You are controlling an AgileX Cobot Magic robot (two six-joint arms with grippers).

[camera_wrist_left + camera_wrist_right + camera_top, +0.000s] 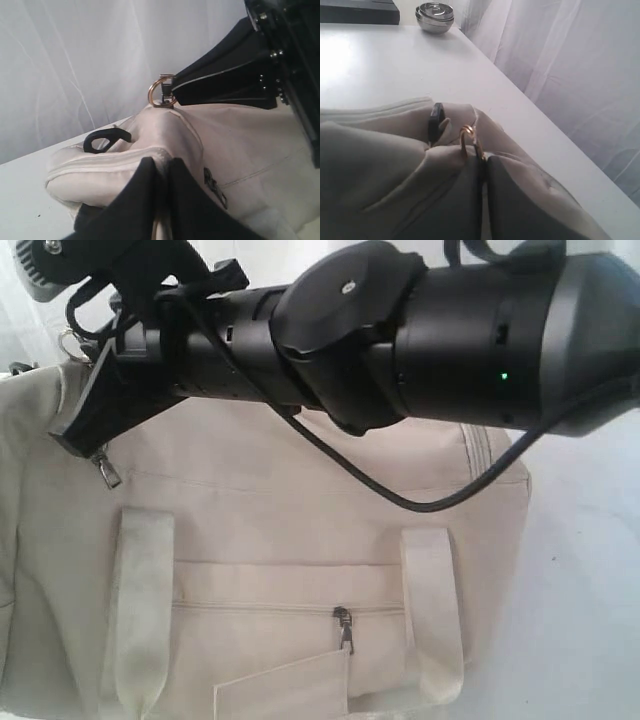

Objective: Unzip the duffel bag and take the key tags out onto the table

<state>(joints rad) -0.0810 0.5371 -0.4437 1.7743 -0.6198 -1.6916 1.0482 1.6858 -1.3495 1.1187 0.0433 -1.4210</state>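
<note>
The cream duffel bag lies on the white table and is zipped. My right gripper reaches across it and is shut on the top zipper pull, whose gold ring sticks out past the fingertips. This ring also shows in the left wrist view, and the right gripper appears at the bag's left end in the exterior view. My left gripper is shut on a fold of the bag's end, just beside the black eyelet. The key tags are out of sight.
A second grey zipper pull hangs on the bag's side, and a pocket zipper pull sits lower down. Stacked steel bowls and a dark flat object stand far off on the table. A white curtain hangs behind.
</note>
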